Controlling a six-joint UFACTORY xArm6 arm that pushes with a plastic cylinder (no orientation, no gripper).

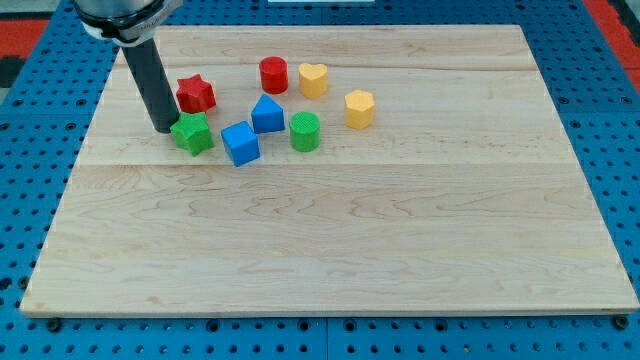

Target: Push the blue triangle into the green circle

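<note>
Gripperless, the arm ends in a straight dark rod, so no open or closed state applies; the rod comes down from the view's top left and its tip (165, 129) rests on the pale wooden table (330, 250).

From the single camera view, the tip stands just to the view's left of the green star-shaped block (192, 133), touching it or nearly so; contact cannot be made out for certain. The red star-shaped block (196, 94) lies just above the green star, close to the rod's right side. The blue triangle-like block (267, 114) sits near the middle of the cluster, well to the view's right of the tip. Just to its right and slightly lower stands the green cylinder block (305, 132), close beside the blue triangle with a narrow gap showing between them. A blue cube block (240, 143) lies below and left of the blue triangle, between the green star and the green cylinder. Above the triangle stands a red cylinder block (273, 75), with a yellow heart-shaped block (313, 79) beside it on the right. A yellow hexagonal block (360, 108) lies farthest right, apart from the others.
</note>
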